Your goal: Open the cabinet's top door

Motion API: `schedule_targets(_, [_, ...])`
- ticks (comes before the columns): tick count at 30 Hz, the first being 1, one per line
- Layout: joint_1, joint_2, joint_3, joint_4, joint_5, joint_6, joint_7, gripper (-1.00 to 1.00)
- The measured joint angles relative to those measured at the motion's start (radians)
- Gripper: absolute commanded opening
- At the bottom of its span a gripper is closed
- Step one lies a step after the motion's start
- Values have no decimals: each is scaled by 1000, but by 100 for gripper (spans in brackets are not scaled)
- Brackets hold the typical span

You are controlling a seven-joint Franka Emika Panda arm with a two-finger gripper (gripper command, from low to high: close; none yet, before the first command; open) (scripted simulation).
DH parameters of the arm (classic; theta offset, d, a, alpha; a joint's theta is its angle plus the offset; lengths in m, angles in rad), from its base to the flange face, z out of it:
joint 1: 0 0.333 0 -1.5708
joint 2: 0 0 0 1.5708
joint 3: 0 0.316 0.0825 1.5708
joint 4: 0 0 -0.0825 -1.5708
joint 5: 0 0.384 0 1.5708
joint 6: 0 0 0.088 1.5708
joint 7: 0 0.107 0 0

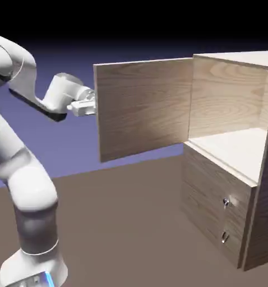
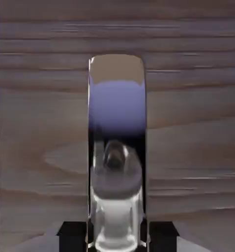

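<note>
The wood-grain cabinet [image 1: 212, 188] stands at the exterior view's right. Its top door [image 1: 142, 106] is swung wide out to the left, baring the pale inner shelf [image 1: 237, 148]. My gripper [image 1: 90, 104] sits at the door's free left edge, on the side turned away from the camera, where the handle is hidden. In the hand view the silver bar handle [image 2: 117, 147] runs upright through the middle against the door's wood [image 2: 198, 123]. My gripper [image 2: 117, 236] is shut on that bar, with dark fingertips [image 2: 73, 234] on either side of it.
Below the open compartment are two lower panels, each with a small metal knob [image 1: 226, 202] [image 1: 225, 237]. My white arm [image 1: 29, 185] rises at the left. Brown table surface [image 1: 130, 224] lies between arm and cabinet.
</note>
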Motion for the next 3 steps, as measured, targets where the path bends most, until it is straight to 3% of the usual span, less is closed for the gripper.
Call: schedule_targets(3, [-41,109,63,89,13,-106,63,-100])
